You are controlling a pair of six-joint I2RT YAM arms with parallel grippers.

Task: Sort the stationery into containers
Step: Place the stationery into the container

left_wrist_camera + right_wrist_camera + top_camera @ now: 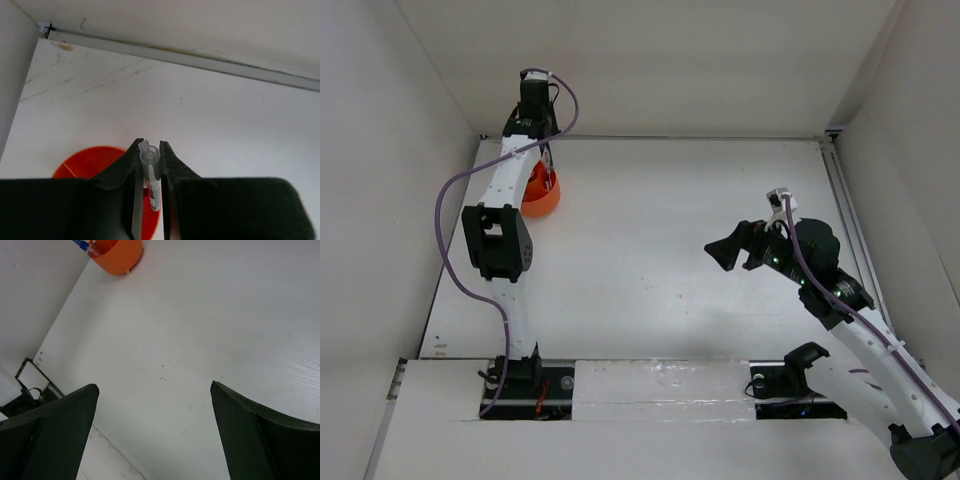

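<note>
My left gripper [149, 147] is shut on a thin red-white pen [153, 180] with a clear cap. It holds the pen upright over the near rim of the round orange cup [82, 161]. In the top view the cup [546, 198] sits at the far left of the table, partly under the left arm, and the left gripper [544, 165] is partly in view there. My right gripper [725, 252] is open and empty above the right middle of the table. In the right wrist view the right gripper [155, 400] has its jaws wide apart. The cup [120, 254] shows far off there, with a blue-capped item [83, 244] in it.
White walls close in the table at the back and on both sides. A metal strip [200, 57] runs along the foot of the back wall. The left wall stands close beside the cup. A cable and a dark fitting [27, 395] lie at the table's near edge.
</note>
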